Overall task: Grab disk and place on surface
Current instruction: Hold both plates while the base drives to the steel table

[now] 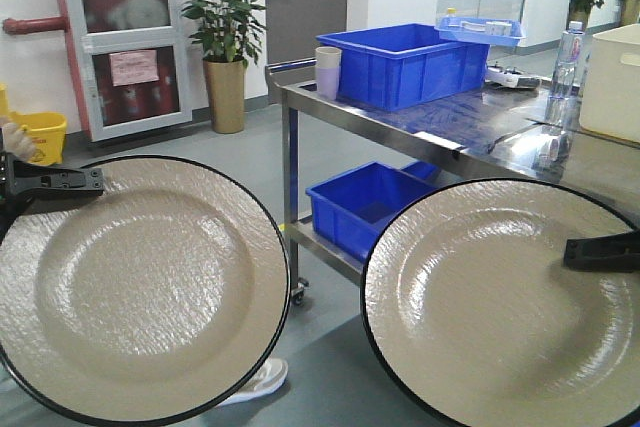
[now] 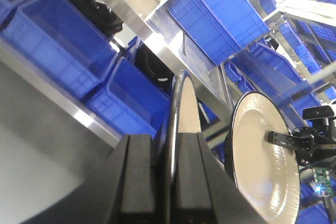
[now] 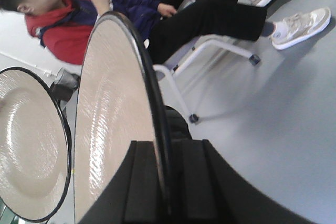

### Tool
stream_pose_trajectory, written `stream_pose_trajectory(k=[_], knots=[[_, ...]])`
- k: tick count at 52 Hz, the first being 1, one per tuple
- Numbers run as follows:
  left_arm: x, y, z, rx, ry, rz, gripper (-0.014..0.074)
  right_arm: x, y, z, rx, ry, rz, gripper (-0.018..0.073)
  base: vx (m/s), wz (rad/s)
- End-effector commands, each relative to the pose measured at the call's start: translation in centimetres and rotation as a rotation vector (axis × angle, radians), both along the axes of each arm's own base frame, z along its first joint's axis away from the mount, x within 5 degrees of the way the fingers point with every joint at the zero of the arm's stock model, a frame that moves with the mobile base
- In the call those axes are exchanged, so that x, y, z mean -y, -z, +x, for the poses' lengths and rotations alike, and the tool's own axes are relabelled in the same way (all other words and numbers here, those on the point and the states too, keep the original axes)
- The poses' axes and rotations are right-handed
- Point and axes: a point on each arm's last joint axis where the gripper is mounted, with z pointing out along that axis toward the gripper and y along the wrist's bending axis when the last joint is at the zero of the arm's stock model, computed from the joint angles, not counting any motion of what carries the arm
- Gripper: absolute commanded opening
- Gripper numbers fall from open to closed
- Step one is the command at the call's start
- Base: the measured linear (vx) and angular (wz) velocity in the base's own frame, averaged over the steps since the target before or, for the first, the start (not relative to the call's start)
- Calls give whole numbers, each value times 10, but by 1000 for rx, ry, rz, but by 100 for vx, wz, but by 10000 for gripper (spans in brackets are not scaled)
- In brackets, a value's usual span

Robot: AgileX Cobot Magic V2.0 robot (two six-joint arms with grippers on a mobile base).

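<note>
Two large cream disks with black rims are held up in the air, faces toward the front camera. My left gripper [image 1: 92, 181] is shut on the left rim of the left disk [image 1: 140, 287]. In the left wrist view that disk [image 2: 181, 103] stands edge-on between the fingers of the left gripper [image 2: 169, 142]. My right gripper [image 1: 572, 251] is shut on the right rim of the right disk [image 1: 490, 302], and its wrist view shows the rim of this disk [image 3: 113, 119] pinched in the right gripper [image 3: 165, 148]. The dark grey surface with black lines is out of view.
A steel cart [image 1: 400, 132] behind the disks carries a blue bin [image 1: 415, 62], cups [image 1: 327, 69], a bottle [image 1: 566, 62] and a white box [image 1: 612, 82]. A person [image 3: 105, 9] sits on a chair at the side. Shelves of blue bins [image 2: 63, 45] stand nearby.
</note>
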Motion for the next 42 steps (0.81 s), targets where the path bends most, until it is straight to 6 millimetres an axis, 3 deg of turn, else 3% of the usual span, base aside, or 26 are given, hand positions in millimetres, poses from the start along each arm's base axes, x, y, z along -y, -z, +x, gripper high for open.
stream_pose_trajectory(k=[1,42], knots=[[7,-37,-15,103,36,-139,-8,-5,-28,-5,109,12,99,-9,52,-14],[7,-37,-15,103,36,-139,-8,-6,-28,-5,109,9,99,-9,49,-24]])
